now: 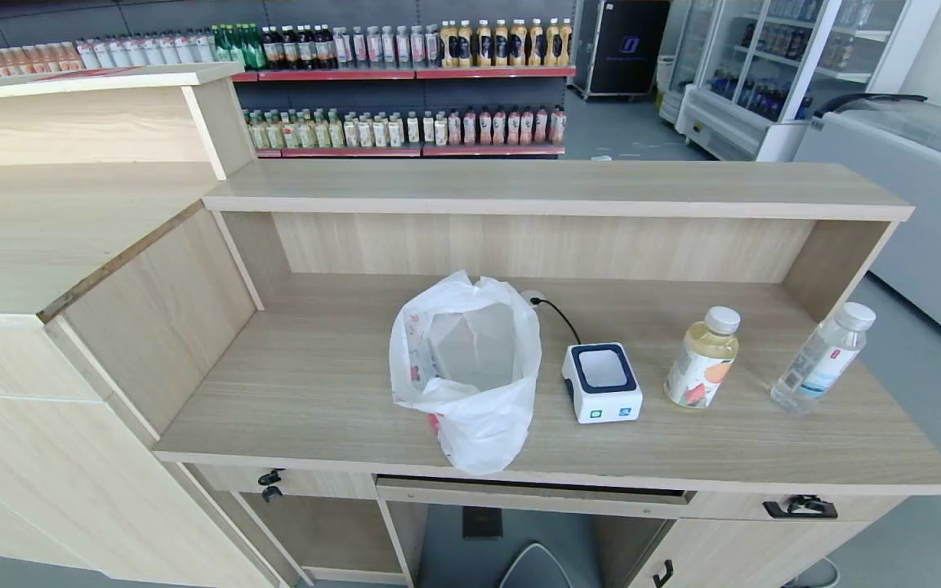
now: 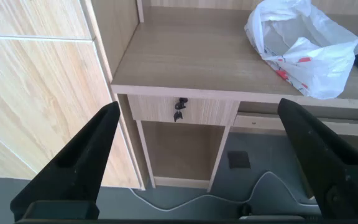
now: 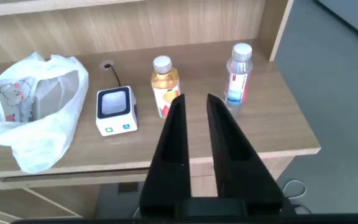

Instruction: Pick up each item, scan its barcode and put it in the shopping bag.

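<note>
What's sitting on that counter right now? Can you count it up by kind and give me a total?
Bottles: 2, a juice bottle and a water bottle
Shopping bag: 1
Scanner: 1
Total: 4

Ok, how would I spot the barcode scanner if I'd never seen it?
Find the wooden counter. The scanner sits on it between the white shopping bag and the yellow bottle. It is the only small white box, with a dark-framed window on top and a black cable behind.
</note>
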Controlling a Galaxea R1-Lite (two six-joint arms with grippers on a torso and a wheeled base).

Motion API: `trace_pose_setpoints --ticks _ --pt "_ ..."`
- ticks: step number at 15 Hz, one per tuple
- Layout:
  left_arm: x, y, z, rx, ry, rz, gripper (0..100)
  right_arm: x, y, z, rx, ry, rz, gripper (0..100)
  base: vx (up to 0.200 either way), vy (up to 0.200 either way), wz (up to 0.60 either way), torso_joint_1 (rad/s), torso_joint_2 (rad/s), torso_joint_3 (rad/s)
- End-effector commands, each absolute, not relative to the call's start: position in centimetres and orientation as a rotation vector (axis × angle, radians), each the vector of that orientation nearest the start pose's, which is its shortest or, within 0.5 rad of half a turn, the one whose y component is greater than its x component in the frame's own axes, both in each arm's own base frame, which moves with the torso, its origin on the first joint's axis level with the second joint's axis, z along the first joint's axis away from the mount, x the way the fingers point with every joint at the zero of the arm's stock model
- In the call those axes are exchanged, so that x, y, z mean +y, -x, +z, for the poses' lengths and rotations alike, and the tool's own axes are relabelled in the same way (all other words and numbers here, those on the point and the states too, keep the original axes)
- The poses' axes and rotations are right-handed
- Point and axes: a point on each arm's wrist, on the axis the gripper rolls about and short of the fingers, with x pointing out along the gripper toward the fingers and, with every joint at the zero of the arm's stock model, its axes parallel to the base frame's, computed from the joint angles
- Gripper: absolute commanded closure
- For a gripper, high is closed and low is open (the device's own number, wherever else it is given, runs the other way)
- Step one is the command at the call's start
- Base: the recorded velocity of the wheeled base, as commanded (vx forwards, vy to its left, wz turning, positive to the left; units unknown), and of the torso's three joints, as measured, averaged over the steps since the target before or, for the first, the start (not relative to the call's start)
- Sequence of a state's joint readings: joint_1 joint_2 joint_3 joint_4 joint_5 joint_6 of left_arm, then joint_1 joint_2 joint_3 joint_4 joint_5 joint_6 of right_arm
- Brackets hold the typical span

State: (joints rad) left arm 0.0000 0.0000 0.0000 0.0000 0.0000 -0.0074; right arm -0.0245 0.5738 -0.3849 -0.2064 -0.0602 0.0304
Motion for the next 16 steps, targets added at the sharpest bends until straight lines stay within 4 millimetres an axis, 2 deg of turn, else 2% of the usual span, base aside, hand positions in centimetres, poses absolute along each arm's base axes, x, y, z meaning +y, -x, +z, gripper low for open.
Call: trace_pose_setpoints --ticks 1,2,4,5,7,8,9,10,16 --pt "0.0 2.3 7.5 0.0 0.008 0.0 0 -2.3 -19.1 24.6 0.046 0.044 -0.125 0 0.0 0.0 0.0 0.0 0.0 0.0" --pt "0.0 2.3 7.5 0.0 0.008 0.002 0 -2.8 -22.1 22.9 0.073 0.041 -0.121 0 0.0 0.0 0.0 0.0 0.0 0.0" --pt "0.0 2.3 7.5 0.0 0.008 0.0 0 -4.6 -26.4 19.5 0.088 0.038 -0.165 0 0.0 0.0 0.0 0.0 0.0 0.0" --pt "0.0 2.3 7.5 0.0 0.008 0.0 0 -5.2 -27.7 18.0 0.082 0.039 -0.182 0 0.0 0.0 0.0 0.0 0.0 0.0" --pt "0.0 2.3 7.5 0.0 0.008 0.0 0 -5.8 -28.6 14.5 0.141 0.036 -0.209 0 0.0 0.0 0.0 0.0 0.0 0.0" --pt "0.0 2.3 7.5 0.0 0.008 0.0 0 -5.8 -28.5 13.7 0.167 0.04 -0.214 0 0.0 0.0 0.0 0.0 0.0 0.0" --pt "0.0 2.3 7.5 0.0 0.008 0.0 0 -5.9 -28.6 11.3 0.219 0.055 -0.209 0 0.0 0.0 0.0 0.0 0.0 0.0" --pt "0.0 2.3 7.5 0.0 0.008 0.002 0 -5.7 -28.8 10.1 0.23 0.055 -0.201 0 0.0 0.0 0.0 0.0 0.0 0.0" --pt "0.0 2.3 7.5 0.0 0.008 0.0 0 -3.8 -30.9 7.5 0.238 0.056 -0.129 0 0.0 0.0 0.0 0.0 0.0 0.0"
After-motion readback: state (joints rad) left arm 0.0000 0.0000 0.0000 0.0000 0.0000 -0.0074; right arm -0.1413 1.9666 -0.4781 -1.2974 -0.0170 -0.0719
